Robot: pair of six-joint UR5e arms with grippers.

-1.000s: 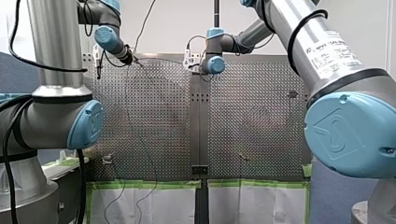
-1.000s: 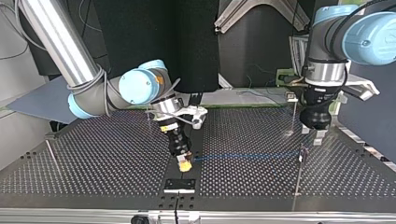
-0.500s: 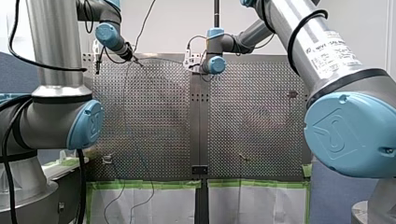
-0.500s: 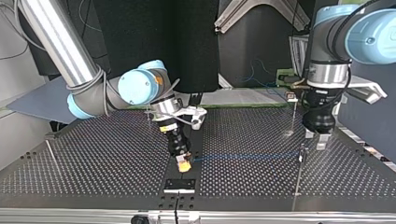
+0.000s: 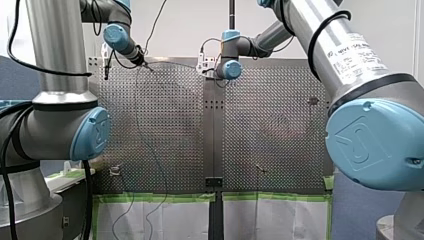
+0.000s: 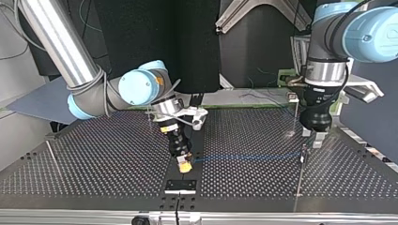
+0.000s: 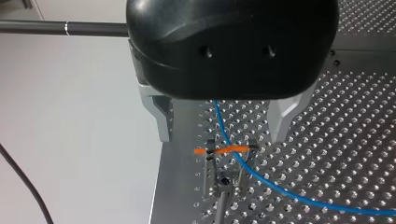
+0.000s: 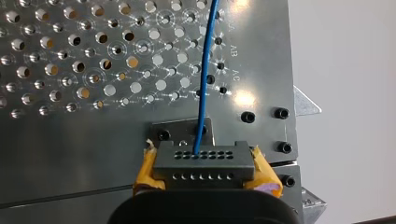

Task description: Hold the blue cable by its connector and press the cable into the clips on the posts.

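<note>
Nearest the front edge of the counter (image 6: 94,159) in the top view, just behind a small black plate (image 6: 180,186), the robot's right hand (image 6: 186,165) points down at the surface. Its yellow pads are pressed onto a grey connector (image 8: 201,158). In the right wrist view the pads pinch the connector's two ends, and the blue cable (image 8: 204,70) leaves from a hole in its face.

From there the cable runs low over the counter toward the top view's right, up to the head of a thin post (image 6: 300,173). The left hand (image 6: 314,139) hangs just over that post. In the left wrist view its metal fingers (image 7: 162,122) are spread wide, and the cable passes between them with neither one touching it. Beneath them the cable crosses the clip (image 7: 229,156), by an orange band (image 7: 233,149); I cannot tell whether it is seated there. Farther back stands a second post (image 6: 294,115).
</note>
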